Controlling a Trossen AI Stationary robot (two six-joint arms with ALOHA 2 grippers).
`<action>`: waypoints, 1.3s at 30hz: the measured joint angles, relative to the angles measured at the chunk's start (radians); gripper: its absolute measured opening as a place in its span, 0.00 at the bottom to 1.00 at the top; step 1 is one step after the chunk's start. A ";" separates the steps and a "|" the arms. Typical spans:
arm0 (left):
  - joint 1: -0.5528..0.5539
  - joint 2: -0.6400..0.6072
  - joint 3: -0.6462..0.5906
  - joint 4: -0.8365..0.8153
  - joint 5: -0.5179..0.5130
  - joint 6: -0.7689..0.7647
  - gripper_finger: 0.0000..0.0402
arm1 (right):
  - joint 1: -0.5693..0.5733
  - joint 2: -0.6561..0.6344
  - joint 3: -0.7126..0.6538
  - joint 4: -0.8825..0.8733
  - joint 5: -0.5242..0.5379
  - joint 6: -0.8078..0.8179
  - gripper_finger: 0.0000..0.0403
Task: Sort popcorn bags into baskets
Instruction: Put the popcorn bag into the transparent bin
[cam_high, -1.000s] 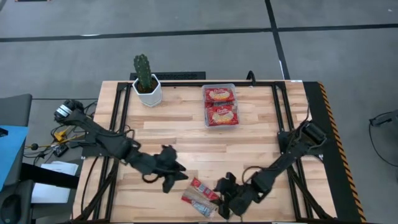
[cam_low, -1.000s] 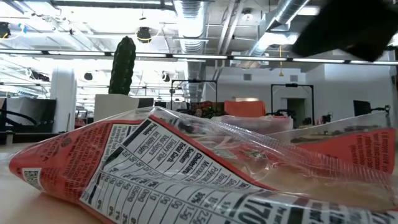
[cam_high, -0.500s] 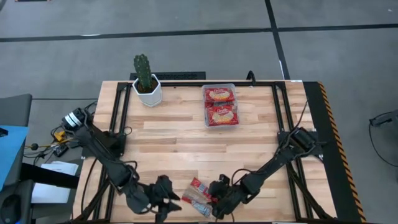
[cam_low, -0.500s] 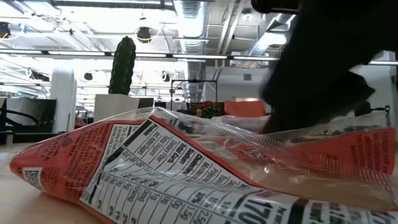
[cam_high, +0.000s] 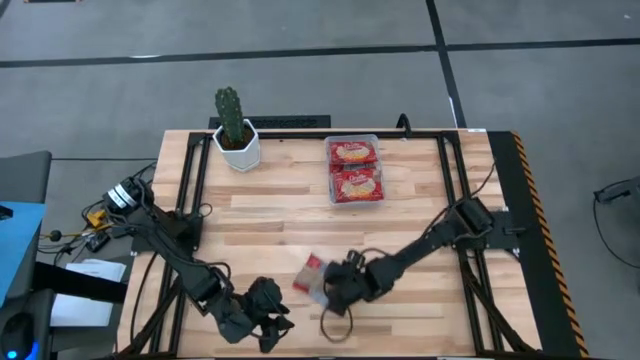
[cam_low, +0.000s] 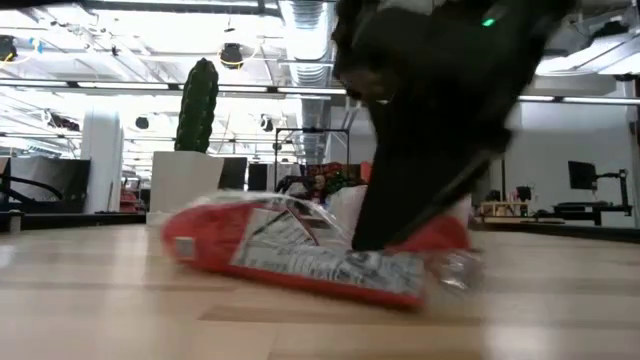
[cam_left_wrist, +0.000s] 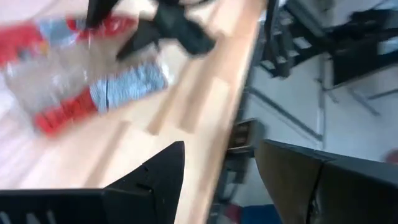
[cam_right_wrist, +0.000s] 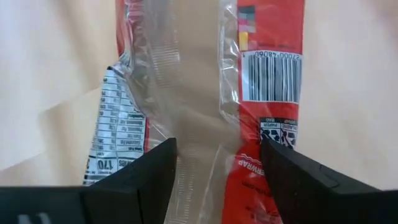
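— What are we seeing on the wooden table?
— Two popcorn bags lying in the clear tray at the far edge; our right gripper is straddling a face-down popcorn bag near centre, fingers wide.
— And the left gripper?
— Hovering at the near-left edge, half open, empty.

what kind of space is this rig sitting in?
Likely an open-plan lab or office, not a home: exposed ceiling ducts, desks with monitors behind the wooden table, grey carpet floor with seam lines.
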 joint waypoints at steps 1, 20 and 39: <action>0.006 -0.001 0.000 -0.023 0.000 -0.007 0.46 | -0.015 -0.018 -0.002 -0.021 0.001 -0.020 0.64; 0.167 -0.444 -0.013 -0.074 0.114 0.505 0.46 | 0.049 -0.526 -0.004 -0.363 0.277 -0.082 0.64; 0.135 -0.371 -0.817 0.811 -0.132 -0.202 0.46 | -0.099 -0.464 -0.441 0.126 0.024 0.064 0.64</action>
